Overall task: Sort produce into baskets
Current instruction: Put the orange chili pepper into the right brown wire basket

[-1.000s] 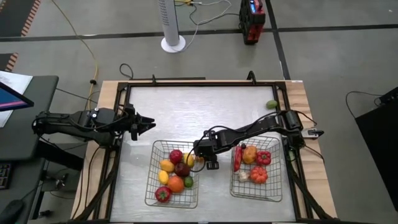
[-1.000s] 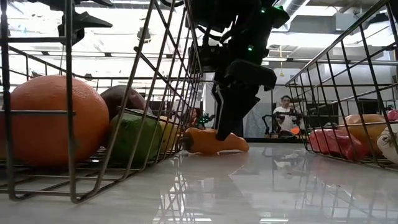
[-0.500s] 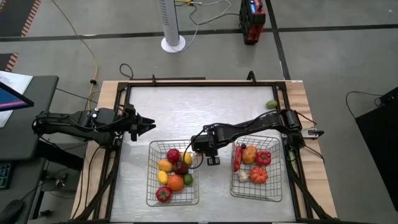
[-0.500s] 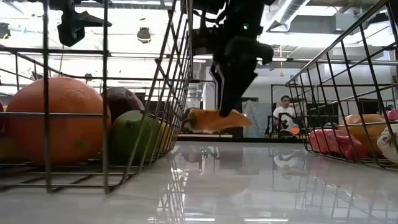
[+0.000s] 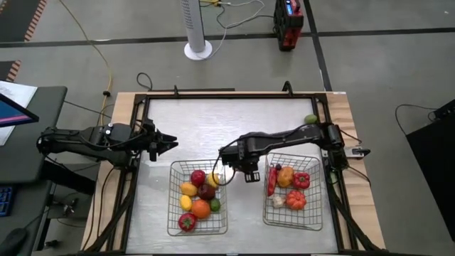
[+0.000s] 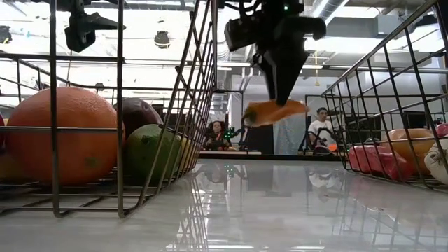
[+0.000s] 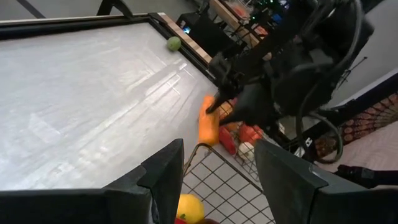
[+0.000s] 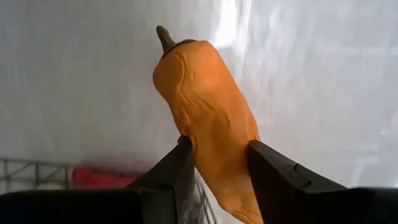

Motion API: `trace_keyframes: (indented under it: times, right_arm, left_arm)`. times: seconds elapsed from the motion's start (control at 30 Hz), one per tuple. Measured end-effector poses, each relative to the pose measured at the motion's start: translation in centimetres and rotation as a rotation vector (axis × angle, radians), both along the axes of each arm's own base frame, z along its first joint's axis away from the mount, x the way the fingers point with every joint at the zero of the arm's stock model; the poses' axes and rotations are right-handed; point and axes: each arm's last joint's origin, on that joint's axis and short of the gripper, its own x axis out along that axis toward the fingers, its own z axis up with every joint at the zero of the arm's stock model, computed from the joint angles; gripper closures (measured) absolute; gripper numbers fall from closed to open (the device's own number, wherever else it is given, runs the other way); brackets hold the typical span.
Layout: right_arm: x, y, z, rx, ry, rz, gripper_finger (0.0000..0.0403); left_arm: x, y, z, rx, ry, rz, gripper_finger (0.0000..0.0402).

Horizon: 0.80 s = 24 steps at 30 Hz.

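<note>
Right claw (image 5: 226,161) grips an orange pepper (image 8: 208,118) between its two fingers, holding it clear above the surface (image 5: 213,124), in the gap between the two baskets and just beyond the left basket's far right corner. Left claw (image 5: 170,144) hangs with its fingers parted and nothing between them, over the surface's left side, beyond the left basket (image 5: 198,226). That basket holds round fruit: red, yellow, dark purple, orange and green pieces. The right basket (image 5: 293,224) holds a red chili (image 5: 271,180), an orange piece, red pieces and white garlic (image 5: 278,201). A small green fruit (image 5: 311,119) lies alone near the surface's far right corner, well apart from both baskets.
</note>
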Motion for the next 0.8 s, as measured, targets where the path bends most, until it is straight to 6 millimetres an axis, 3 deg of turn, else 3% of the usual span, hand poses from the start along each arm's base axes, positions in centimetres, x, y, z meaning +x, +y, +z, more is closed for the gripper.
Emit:
trace_keyframes:
  times: [0.17, 0.43, 0.63, 0.8]
  right_arm:
    - [-1.0, -0.3, 2.6, 0.020, 0.043, -0.098, 0.0241]
    - [-4.5, 0.1, 6.9, 0.079, -0.082, -0.263, 0.0241]
    - [-9.1, 0.4, 8.7, 0.122, -0.185, -0.397, 0.0240]
    - [-13.6, 0.7, 7.9, 0.136, -0.177, -0.535, 0.0240]
  left_arm:
    - [0.0, -0.1, 0.0, -0.019, -0.001, -0.018, 0.0219]
    - [0.0, -0.1, 0.0, -0.009, 0.000, -0.029, 0.0219]
    - [0.0, -0.1, 0.0, 0.001, 0.002, -0.032, 0.0219]
    - [0.0, -0.1, 0.0, 0.000, 0.002, -0.031, 0.0219]
